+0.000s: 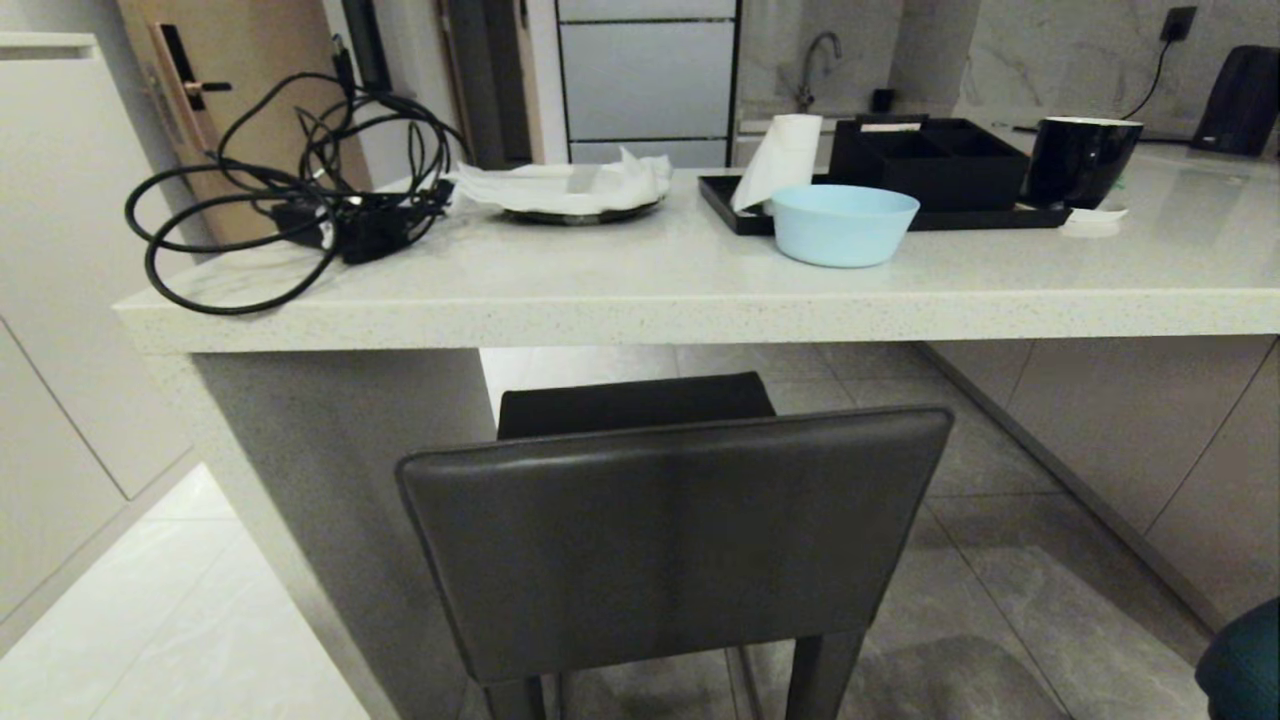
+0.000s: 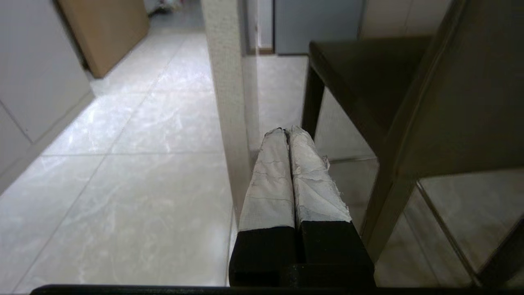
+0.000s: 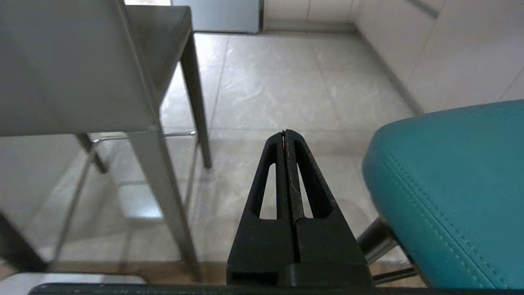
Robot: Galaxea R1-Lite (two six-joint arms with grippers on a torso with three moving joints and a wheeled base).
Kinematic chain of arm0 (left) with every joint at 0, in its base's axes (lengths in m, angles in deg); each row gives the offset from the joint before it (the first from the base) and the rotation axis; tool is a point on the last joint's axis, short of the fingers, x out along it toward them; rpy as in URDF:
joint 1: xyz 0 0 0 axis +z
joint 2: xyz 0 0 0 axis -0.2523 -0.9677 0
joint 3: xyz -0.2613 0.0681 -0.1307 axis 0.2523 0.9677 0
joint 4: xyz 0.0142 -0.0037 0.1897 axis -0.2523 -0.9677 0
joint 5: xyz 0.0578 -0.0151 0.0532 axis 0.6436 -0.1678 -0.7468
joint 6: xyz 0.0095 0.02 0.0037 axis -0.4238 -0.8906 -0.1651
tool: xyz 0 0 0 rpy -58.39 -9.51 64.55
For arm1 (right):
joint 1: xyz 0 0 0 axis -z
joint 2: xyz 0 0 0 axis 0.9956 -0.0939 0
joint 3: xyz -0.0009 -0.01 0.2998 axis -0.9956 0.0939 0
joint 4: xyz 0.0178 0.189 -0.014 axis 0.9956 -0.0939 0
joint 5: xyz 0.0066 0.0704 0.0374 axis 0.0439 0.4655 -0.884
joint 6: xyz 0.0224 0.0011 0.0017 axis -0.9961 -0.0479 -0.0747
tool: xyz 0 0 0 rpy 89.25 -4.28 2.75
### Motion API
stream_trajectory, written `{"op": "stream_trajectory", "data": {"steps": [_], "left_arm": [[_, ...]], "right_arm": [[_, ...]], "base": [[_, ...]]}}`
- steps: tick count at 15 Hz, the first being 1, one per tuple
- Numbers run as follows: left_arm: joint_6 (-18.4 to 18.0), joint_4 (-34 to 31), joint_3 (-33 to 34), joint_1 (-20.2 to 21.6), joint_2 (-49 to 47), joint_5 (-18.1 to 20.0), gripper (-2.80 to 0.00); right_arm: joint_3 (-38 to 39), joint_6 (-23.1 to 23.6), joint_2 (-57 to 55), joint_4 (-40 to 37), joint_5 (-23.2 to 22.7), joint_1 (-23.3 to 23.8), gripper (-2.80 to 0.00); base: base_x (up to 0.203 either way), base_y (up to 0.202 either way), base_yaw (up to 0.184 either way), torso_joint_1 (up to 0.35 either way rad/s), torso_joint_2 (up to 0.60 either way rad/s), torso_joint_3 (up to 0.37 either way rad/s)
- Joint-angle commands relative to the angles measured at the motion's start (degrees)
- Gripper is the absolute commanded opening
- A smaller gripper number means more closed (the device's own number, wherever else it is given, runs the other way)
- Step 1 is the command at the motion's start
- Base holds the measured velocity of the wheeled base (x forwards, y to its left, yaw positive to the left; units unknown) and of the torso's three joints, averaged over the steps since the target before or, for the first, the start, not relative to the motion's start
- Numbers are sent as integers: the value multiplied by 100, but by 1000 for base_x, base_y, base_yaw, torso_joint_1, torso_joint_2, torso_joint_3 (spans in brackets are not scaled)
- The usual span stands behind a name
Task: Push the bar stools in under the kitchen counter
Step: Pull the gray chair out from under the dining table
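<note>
A dark grey square-backed bar stool [image 1: 670,540] stands directly before me, its seat partly under the pale speckled kitchen counter [image 1: 700,310]. The teal bar stool [image 1: 1245,660] shows only as a sliver at the lower right. Neither arm appears in the head view. My left gripper [image 2: 285,130] is shut and empty, low beside the counter's slab side panel [image 2: 229,102], with the grey stool [image 2: 409,102] to its right. My right gripper [image 3: 284,132] is shut and empty too, hanging between the grey stool [image 3: 82,69] and the teal stool's padded seat [image 3: 450,184].
On the counter lie a tangle of black cable [image 1: 290,200], a plate with white paper [image 1: 575,190], a light blue bowl [image 1: 843,225], a black tray [image 1: 900,215] with organiser boxes and a black cup [image 1: 1080,160]. White cabinets [image 1: 60,300] stand at left.
</note>
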Motion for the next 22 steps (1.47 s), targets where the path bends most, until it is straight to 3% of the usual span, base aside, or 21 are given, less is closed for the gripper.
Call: {"op": "stream_trajectory", "data": {"steps": [1,3,6,14,17,19,22], "left_arm": [[15,199,-143,-23,-743,205,-280],[27,622,-240,-39,-1480,406,-280],[47,1744,-349,-49,-3125,494,-280],[104,6062,-140,-409,-7396,534,-280],[191,7288,-45,-460,-8593,516,-280],[257,8108,117,-442,-9253,494,-280],[320,8458,364,-539,-9749,500,-280]], "right_arm": [[-300,-98,-862,77,-54,2,-280],[-527,-247,-1711,381,-163,2,-280],[-653,-379,-3260,1493,-208,1,-280],[-694,-546,-6301,4706,-237,-50,-280],[-623,-1259,-6720,4856,-260,-233,-280],[-530,-1351,-6602,4873,-268,-251,-280],[-566,-1305,-6418,4873,-259,-351,-280]], "base": [[0,0,0,0,0,0],[0,0,0,0,0,0],[0,0,0,0,0,0],[0,0,0,0,0,0],[0,0,0,0,0,0],[0,0,0,0,0,0],[0,0,0,0,0,0]]}}
